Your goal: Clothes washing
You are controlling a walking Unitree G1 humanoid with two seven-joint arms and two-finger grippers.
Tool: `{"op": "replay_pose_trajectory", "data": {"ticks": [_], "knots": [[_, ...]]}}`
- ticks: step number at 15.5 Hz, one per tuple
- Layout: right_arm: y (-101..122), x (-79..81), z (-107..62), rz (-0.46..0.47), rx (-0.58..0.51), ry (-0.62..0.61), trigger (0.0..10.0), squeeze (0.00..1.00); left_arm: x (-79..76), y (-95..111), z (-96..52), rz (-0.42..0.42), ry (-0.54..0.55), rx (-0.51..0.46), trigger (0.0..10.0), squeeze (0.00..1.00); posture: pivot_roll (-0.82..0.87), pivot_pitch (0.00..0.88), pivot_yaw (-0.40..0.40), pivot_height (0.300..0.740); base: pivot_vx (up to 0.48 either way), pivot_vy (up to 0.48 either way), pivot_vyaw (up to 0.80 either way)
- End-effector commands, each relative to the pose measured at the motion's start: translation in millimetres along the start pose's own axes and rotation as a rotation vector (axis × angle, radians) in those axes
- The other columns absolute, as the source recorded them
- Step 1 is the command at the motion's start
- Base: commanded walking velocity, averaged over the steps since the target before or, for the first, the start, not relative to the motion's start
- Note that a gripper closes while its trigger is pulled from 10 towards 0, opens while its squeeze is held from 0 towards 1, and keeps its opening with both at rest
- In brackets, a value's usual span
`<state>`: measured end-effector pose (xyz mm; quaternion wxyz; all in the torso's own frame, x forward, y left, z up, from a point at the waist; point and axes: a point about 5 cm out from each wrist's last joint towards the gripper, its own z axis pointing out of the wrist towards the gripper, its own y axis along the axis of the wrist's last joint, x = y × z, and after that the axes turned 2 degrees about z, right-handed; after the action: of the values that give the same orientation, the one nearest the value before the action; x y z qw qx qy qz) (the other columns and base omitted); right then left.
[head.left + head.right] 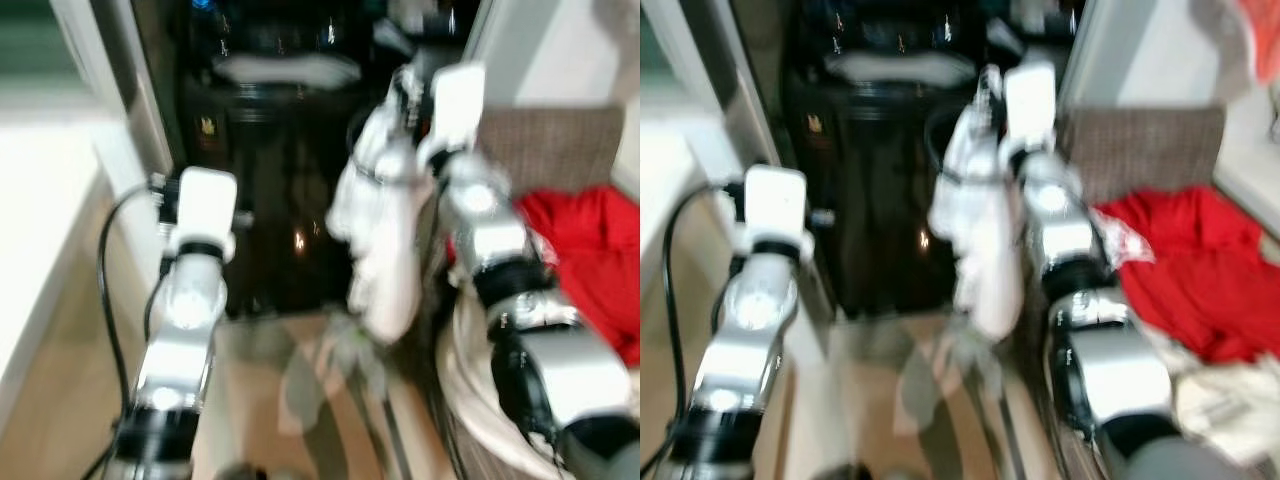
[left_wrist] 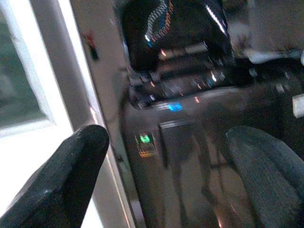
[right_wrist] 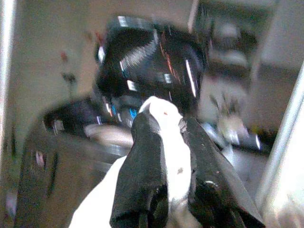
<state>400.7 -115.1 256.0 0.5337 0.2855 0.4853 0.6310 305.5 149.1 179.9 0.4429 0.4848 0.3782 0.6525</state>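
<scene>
A black top-loading washing machine [image 1: 265, 170] stands straight ahead, its dark lid [image 3: 147, 57] raised. My right gripper [image 3: 166, 118] is held up in front of the washer, shut on a white garment [image 1: 385, 240] that hangs down from it in a long fold. In the right wrist view the white cloth [image 3: 173, 156] is pinched between the two black fingers. My left gripper [image 2: 166, 137] is at the washer's left front, open with nothing between its fingers [image 2: 71, 166]. The views are blurred.
To my right stands a woven laundry basket [image 1: 1140, 150] with red clothes [image 1: 1190, 270] and a pale item [image 1: 1220, 400] in it. A white window frame and ledge [image 1: 40, 230] run along my left. A black cable [image 1: 105, 270] loops beside my left arm.
</scene>
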Motion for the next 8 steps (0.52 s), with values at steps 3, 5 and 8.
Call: {"op": "replay_pose_trajectory", "data": {"ticks": [3,5,8], "knots": [[18.2,-0.2,11.8,0.001,-0.045,0.029,10.0,0.00,-1.3,5.7,1.6,-0.004,0.009,-0.023,10.0,0.00,0.04,0.000,-0.052,0.740,0.465,0.000,0.00],[19.3,3.0,14.0,0.009,-0.046,0.043,10.0,0.00,-4.3,6.7,0.6,-0.005,0.006,-0.028,10.0,0.00,0.04,0.000,-0.061,0.740,0.465,0.000,0.00],[19.7,6.2,15.8,0.010,-0.046,0.058,10.0,0.00,-3.9,7.8,1.4,0.006,0.000,-0.040,10.0,0.00,0.05,0.000,-0.067,0.740,0.465,0.000,0.00]]}}
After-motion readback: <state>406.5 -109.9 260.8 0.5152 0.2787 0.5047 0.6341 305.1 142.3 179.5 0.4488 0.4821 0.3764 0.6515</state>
